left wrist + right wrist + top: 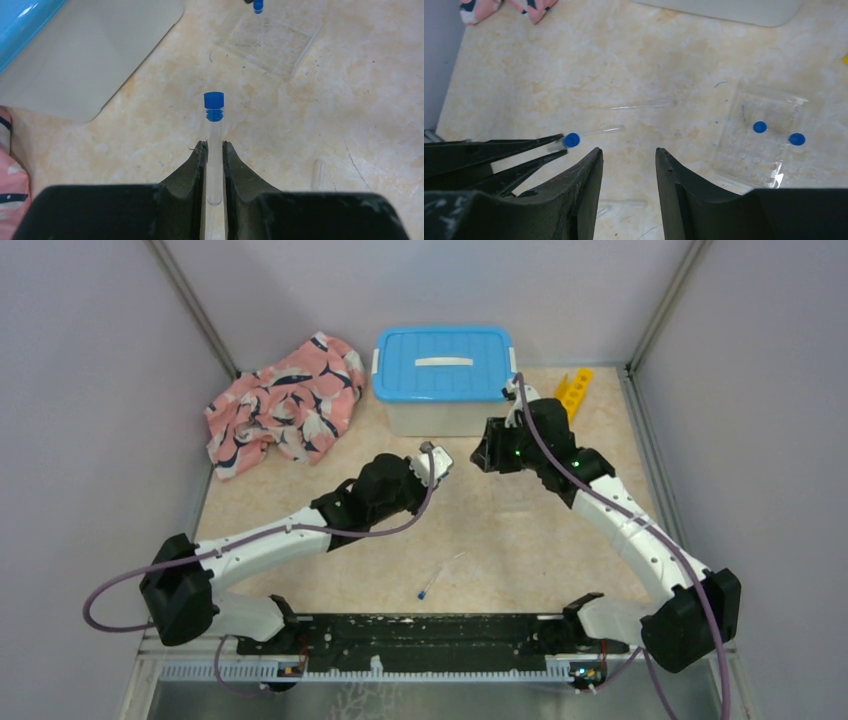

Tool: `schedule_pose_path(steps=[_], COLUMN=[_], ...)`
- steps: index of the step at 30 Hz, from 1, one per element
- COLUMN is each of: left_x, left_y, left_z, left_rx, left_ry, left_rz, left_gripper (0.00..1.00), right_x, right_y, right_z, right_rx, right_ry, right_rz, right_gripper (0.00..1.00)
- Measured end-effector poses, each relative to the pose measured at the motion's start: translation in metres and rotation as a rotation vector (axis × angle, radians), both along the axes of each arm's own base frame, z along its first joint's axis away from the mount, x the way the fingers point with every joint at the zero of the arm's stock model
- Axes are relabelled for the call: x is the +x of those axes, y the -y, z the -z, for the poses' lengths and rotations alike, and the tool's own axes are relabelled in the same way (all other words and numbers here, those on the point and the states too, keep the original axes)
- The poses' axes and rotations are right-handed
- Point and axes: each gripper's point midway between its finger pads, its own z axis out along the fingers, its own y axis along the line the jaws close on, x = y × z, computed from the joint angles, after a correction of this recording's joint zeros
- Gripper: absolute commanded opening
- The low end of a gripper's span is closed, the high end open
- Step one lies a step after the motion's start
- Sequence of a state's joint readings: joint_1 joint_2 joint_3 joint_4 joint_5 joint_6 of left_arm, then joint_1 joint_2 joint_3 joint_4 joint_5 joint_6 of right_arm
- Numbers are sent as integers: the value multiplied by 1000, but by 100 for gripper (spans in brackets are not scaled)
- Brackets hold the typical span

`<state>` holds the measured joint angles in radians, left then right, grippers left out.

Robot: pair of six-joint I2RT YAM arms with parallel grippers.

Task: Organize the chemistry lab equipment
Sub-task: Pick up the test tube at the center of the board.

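Left gripper [214, 150] pinches a capped tube [214, 125] by its lower half, over the bench's [520, 540] middle. Right gripper [628, 150] hangs half open, empty. That slick tube could slide or tilt, missing the clear rack [769, 160] and toppling its two tubes [759, 127].

White-shelled arms [270, 540] with black joints and black tapered jaws trail looping purple cables [87, 608].
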<state>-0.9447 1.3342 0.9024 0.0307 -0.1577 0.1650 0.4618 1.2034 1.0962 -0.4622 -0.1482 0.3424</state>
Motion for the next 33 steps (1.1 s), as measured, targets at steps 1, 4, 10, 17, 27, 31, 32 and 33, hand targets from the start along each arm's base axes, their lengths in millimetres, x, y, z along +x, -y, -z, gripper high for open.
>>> schedule_pose_path(steps=[1, 4, 10, 17, 27, 31, 32, 33], left_x=[-1, -6, -11, -13, -13, -12, -12, -13], left_y=[2, 8, 15, 19, 26, 27, 28, 28], left_z=[0, -1, 1, 3, -6, -9, -10, -12], left_rx=[5, 23, 60, 84, 65, 55, 51, 48], left_ry=[6, 30, 65, 90, 127, 138, 141, 144], left_rz=[17, 77, 153, 198, 225, 225, 226, 229], left_gripper=[0, 0, 0, 0, 0, 0, 0, 0], right_x=[-1, -12, -31, -43, -44, -44, -43, -43], right_y=[-1, -10, -26, -36, -45, -46, -46, -46], right_z=[-1, -3, 5, 11, 4, 8, 10, 13], right_rx=[7, 57, 133, 196, 248, 254, 254, 253], right_ry=[2, -12, -73, -120, -113, -120, -122, -129], right_rz=[-8, -61, -152, -208, -236, -235, -235, -234], right_gripper=[43, 43, 43, 43, 44, 44, 44, 44])
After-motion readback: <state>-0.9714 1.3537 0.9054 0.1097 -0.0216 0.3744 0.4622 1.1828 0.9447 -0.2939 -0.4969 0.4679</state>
